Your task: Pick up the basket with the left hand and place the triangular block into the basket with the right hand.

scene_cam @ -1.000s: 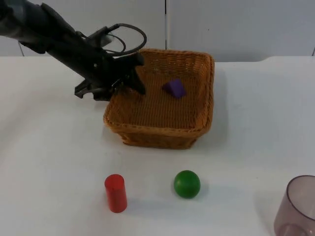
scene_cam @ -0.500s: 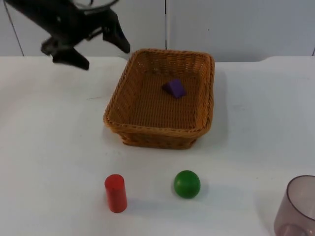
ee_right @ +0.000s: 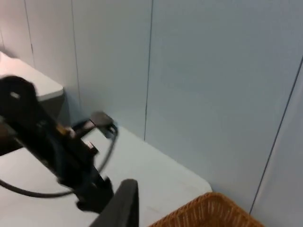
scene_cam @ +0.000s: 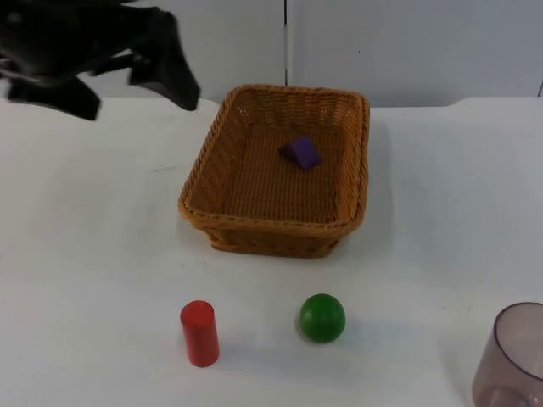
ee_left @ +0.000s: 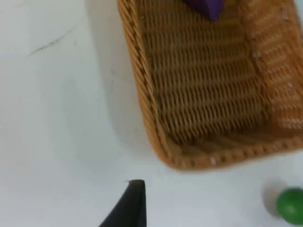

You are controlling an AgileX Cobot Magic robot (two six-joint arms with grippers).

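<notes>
A woven brown basket [scene_cam: 222, 209] rests on the white table, slightly behind the middle. The purple triangular block [scene_cam: 300, 152] lies inside it, toward the far side. My left gripper [scene_cam: 127, 89] hangs open above the table at the back left, apart from the basket, with nothing between its fingers. In the left wrist view the basket's near wall [ee_left: 189, 161] and a corner of the purple block [ee_left: 207, 6] appear beyond a black fingertip [ee_left: 129, 205]. The right wrist view looks from high up at the left arm [ee_right: 61, 156] and the basket's rim [ee_right: 210, 213], past one black fingertip [ee_right: 120, 205].
A red cylinder [scene_cam: 199, 332] and a green ball [scene_cam: 322, 317] stand in front of the basket. A translucent cup [scene_cam: 513, 356] sits at the front right corner. The grey partition wall [scene_cam: 382, 42] closes the table's far side.
My left gripper has let go of the basket's left rim and risen up and back toward the left. The basket and the block have stayed put.
</notes>
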